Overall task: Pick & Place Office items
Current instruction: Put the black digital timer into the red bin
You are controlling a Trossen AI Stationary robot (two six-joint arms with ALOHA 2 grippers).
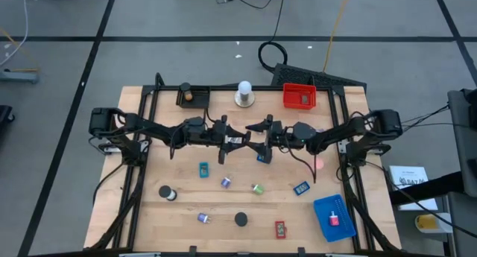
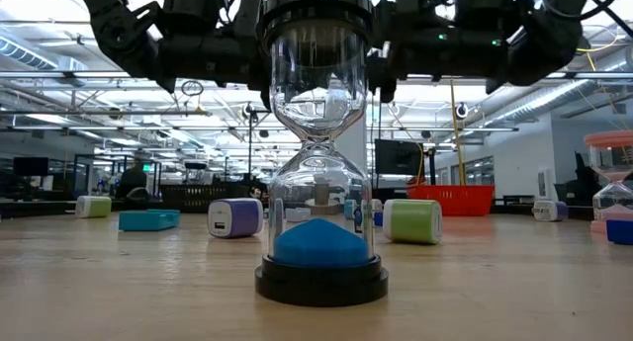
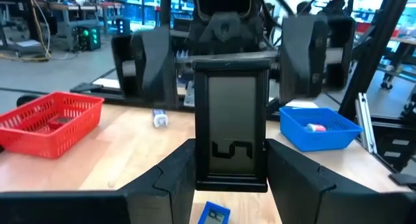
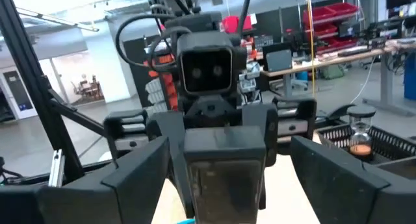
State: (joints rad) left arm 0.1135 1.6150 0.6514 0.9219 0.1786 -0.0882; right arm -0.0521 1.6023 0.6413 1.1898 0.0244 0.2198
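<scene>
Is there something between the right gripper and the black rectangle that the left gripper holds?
Nothing visible. The open right gripper faces the black rectangle directly, and the left gripper grips its other end.

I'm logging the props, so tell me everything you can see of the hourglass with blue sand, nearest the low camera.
The hourglass stands upright on the wooden table, near its front edge. From above, only its round black cap shows. Two clear, glass-like bulbs join at a narrow neck between the black cap and a black base. The blue sand lies heaped in the lower bulb, and the upper bulb looks empty. Only the table touches it.
</scene>
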